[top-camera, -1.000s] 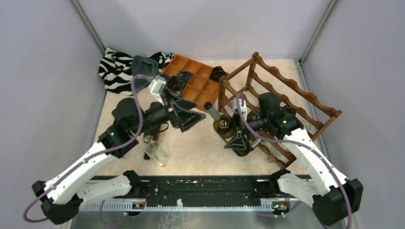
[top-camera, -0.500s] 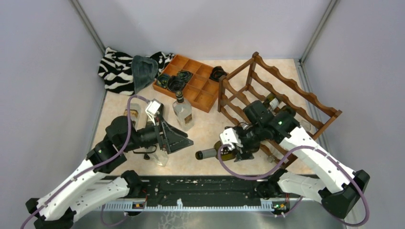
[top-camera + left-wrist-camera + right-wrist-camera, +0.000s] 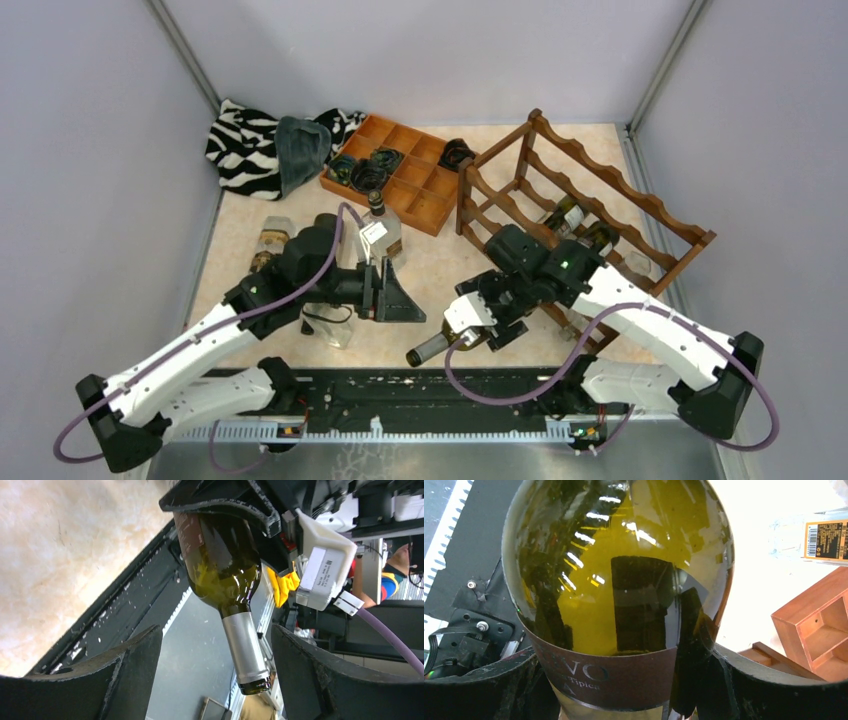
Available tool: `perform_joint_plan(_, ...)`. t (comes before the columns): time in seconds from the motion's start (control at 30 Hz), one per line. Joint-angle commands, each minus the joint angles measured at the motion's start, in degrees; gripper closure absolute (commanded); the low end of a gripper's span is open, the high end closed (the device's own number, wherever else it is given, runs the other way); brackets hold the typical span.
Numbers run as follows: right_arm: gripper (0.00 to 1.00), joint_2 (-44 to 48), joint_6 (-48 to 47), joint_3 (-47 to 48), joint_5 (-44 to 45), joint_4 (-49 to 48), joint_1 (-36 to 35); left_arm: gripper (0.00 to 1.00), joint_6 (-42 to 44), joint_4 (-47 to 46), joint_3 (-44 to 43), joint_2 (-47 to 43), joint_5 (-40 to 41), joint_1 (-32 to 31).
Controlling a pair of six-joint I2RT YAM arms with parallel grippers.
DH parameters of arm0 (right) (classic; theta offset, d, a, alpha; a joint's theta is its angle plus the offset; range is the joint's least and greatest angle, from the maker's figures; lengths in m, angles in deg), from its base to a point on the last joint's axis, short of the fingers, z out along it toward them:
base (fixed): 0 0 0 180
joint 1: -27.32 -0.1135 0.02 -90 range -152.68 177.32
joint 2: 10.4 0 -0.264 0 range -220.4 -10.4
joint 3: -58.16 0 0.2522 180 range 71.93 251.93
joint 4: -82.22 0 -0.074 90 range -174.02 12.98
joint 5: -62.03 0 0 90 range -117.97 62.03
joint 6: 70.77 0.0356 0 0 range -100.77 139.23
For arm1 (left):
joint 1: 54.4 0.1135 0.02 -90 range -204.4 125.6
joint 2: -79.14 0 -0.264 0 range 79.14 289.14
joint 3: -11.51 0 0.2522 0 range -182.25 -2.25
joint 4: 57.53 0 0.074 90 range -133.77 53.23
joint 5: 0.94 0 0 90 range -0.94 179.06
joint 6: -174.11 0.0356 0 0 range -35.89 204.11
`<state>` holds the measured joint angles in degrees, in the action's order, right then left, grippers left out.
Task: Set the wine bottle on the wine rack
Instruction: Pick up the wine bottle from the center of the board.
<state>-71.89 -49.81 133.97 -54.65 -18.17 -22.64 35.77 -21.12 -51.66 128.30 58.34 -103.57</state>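
The wine bottle (image 3: 468, 328) is dark green glass with a brown label and a silver-capped neck. It hangs tilted above the table, neck pointing near-left. My right gripper (image 3: 490, 312) is shut on the wine bottle's body, whose label (image 3: 619, 675) sits between the fingers (image 3: 764, 685). My left gripper (image 3: 405, 300) is open just left of the neck. In the left wrist view the neck (image 3: 245, 645) hangs between the two fingers (image 3: 135, 675) with gaps on both sides. The reddish-brown wine rack (image 3: 620, 195) stands at the right, behind the right arm.
Two bottles (image 3: 565, 213) lie in the wine rack. An orange-brown compartment tray (image 3: 425, 213) sits at the back centre beside a zebra-striped cloth (image 3: 240, 145). Clear glass bottles stand (image 3: 380, 235) and lie (image 3: 328, 325) near the left arm. A black rail (image 3: 430, 395) runs along the near edge.
The right arm has swung the wine bottle away from the rack toward the near edge, neck now pointing near-left. The left gripper has moved down and toward the near edge, to the neck, and its jaws have narrowed.
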Motion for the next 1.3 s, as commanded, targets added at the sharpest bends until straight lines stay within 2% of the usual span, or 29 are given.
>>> perform_joint_plan(0.0, 1.00, -0.47, -0.26, 4.45, 2.67, -3.84, -2.84, 0.15, -1.52, 1.39, 0.83, 1.46, -3.04, -1.90)
perform_joint_plan(0.17, 1.00, -2.95, 3.42, 4.35, 10.03, -6.70, -5.82, 0.16, -2.77, -1.55, 2.44, 3.98, -4.19, -4.79)
perform_joint_plan(0.3, 1.00, -3.53, 5.36, 5.11, 10.48, -7.73, -5.86, 0.18, -3.92, -4.28, 5.11, 4.49, -4.68, -6.42)
perform_joint_plan(0.5, 1.00, -3.88, 5.88, 6.17, 9.61, -7.57, -5.96, 0.27, -6.58, -11.85, 10.08, 6.08, -6.21, -7.48)
perform_joint_plan(0.7, 1.00, -4.73, 6.09, 6.45, 9.84, -7.66, -7.26, 0.29, -6.76, -13.99, 10.15, 8.69, -6.89, -8.14)
perform_joint_plan(0.8, 1.00, -5.10, 6.40, 6.47, 10.20, -8.04, -8.13, 0.35, -7.35, -15.65, 10.58, 9.86, -7.52, -8.27)
perform_joint_plan(1.27, 1.00, -5.21, 8.90, 5.57, 12.40, -9.11, -8.67, 0.50, -8.73, -18.48, 12.46, 9.95, -8.74, -8.51)
